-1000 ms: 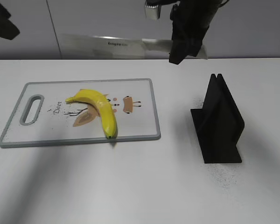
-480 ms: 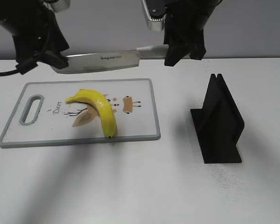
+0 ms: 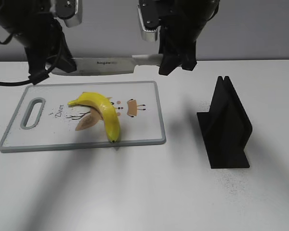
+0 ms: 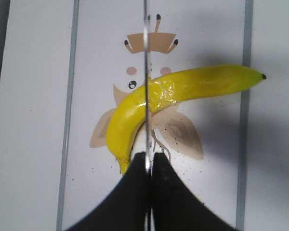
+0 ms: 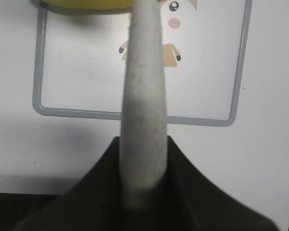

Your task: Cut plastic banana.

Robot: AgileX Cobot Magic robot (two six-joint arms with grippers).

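A: Where's the banana [image 3: 100, 111]?

B: Lying on its side on the cutting board [image 3: 149, 130], curved, tip toward the board's near edge, over the printed cartoon figure. It looks whole; no cut shows yet.

A: How do you reckon it'll handle?

B: Plastic, so I'd judge it light, stiff and smooth-skinned. Being round and curved, it could roll or skid if the blade lands off-centre. The left wrist view shows a rough patch about mid-length; possibly a join, I can't be sure.

A: And the knife [image 3: 106, 65]?

B: Held level in the air above the board's far edge, apart from the banana. The right gripper [image 3: 176, 58] is clamped on the pale handle. The left gripper [image 3: 50, 67] is at the blade's tip end, its fingers [image 4: 135, 192] pressed together with the blade edge between them.

A: So nothing holds the banana itself.

B: Right. The blade crosses its middle in the left wrist view, so pressing straight down there seems sensible.

A: Anything else around?

B: A black stand [image 3: 226, 127] on the table [image 3: 135, 192], well to the right.
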